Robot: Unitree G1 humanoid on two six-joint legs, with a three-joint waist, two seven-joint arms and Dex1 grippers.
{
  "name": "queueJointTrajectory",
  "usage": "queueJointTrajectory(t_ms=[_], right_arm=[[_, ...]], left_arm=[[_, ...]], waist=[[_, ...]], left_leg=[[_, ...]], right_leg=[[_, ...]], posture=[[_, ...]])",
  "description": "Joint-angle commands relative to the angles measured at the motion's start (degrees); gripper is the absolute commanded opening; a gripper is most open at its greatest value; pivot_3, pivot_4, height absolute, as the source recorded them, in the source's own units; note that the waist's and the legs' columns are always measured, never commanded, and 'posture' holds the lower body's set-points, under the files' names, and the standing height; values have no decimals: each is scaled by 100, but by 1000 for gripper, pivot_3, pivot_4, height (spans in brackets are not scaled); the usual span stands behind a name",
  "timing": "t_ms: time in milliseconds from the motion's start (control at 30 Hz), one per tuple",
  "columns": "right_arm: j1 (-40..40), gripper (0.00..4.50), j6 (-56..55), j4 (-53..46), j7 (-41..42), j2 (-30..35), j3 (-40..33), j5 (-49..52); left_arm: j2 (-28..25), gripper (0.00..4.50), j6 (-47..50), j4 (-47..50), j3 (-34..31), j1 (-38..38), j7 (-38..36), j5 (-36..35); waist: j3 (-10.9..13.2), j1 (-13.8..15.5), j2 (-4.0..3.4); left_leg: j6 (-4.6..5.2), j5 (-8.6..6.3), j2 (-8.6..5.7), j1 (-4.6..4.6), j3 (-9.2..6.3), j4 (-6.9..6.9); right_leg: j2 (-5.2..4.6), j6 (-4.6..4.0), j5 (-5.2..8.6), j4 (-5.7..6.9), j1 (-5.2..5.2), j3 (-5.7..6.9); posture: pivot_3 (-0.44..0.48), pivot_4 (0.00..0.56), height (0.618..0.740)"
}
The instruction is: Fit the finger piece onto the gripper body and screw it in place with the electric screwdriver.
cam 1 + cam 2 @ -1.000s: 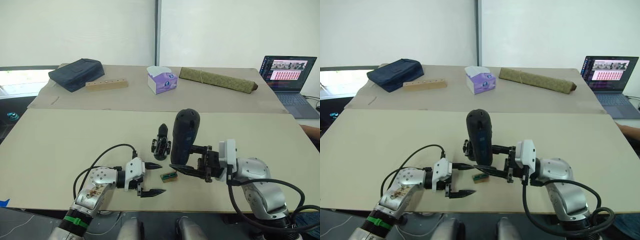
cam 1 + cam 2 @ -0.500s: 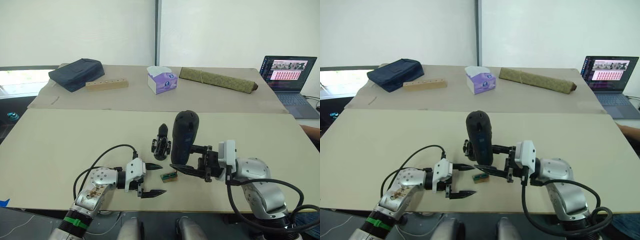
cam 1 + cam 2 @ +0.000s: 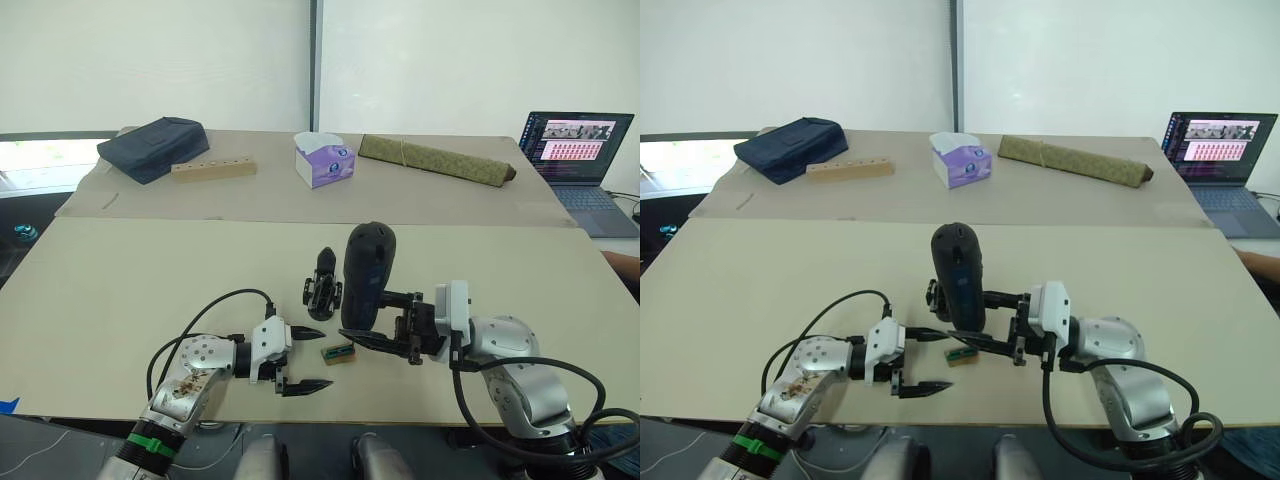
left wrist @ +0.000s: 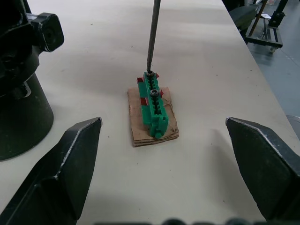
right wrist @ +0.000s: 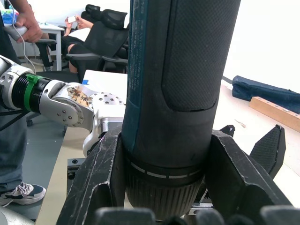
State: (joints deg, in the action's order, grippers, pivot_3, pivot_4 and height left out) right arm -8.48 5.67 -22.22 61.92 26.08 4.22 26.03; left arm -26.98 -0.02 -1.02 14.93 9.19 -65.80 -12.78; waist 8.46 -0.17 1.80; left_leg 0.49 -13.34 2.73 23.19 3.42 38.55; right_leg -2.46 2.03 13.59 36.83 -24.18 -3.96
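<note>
Black electric screwdriver (image 3: 366,276) is being gripped upright by the right claw (image 3: 385,322), its bit being pressed onto a screw in the green block (image 4: 153,106). Left claw (image 3: 301,358) is being held open alongside; gripper body (image 3: 322,285) is being left standing on the tabletop (image 3: 150,280) nearby.

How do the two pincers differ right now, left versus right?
The left pincer is open and holds nothing; the right pincer is shut on the electric screwdriver. The left one lies low over the table, fingers spread either side of the small green block; the right one holds the screwdriver upright, its bit resting on that block. Both have black pointed fingers on white housings and point toward each other.
</note>
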Motion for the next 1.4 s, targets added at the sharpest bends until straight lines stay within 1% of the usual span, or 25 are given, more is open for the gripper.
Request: queueJointTrajectory(t_ms=[33, 600, 967, 1267, 1400], right_arm=[[-79, 1937, -183, -155, 9, 22, -19, 132], [-76, 1937, -218, -89, -17, 4, 58, 80], [-118, 1937, -250, -14, -55, -6, 142, 61], [-200, 1937, -176, -156, -41, 47, 33, 272], [-236, 1937, -120, -224, -35, 97, -30, 385]], left_arm=[[15, 4500, 2, -143, 164, -96, -3, 98], [43, 4500, -214, -378, 162, -137, -16, 145], [46, 4500, -240, -410, 126, -147, -6, 105], [-12, 4500, -219, -327, -46, -177, -81, -138], [-33, 4500, -120, -201, -230, -183, -158, -432]], waist=[[0, 0, 0], [-3, 2, -2], [-32, -4, -21], [-32, -32, -21], [-32, -54, -21]], left_leg=[[0, 0, 0, 0, 0, 0], [0, 0, 0, -2, 0, 0], [0, 0, 0, -5, 0, 0], [0, 0, 1, -3, 0, -1], [0, 0, 2, -2, 0, -1]], right_leg=[[0, 0, 0, 0, 0, 0], [0, 0, 0, 0, 2, 0], [0, 0, 0, 0, 3, 0], [1, 0, 0, 0, 1, 0], [2, -1, 0, 1, -1, 0]], posture=[[0, 150, 740], [0, 150, 740], [0, 150, 740], [0, 150, 740], [0, 150, 740]])
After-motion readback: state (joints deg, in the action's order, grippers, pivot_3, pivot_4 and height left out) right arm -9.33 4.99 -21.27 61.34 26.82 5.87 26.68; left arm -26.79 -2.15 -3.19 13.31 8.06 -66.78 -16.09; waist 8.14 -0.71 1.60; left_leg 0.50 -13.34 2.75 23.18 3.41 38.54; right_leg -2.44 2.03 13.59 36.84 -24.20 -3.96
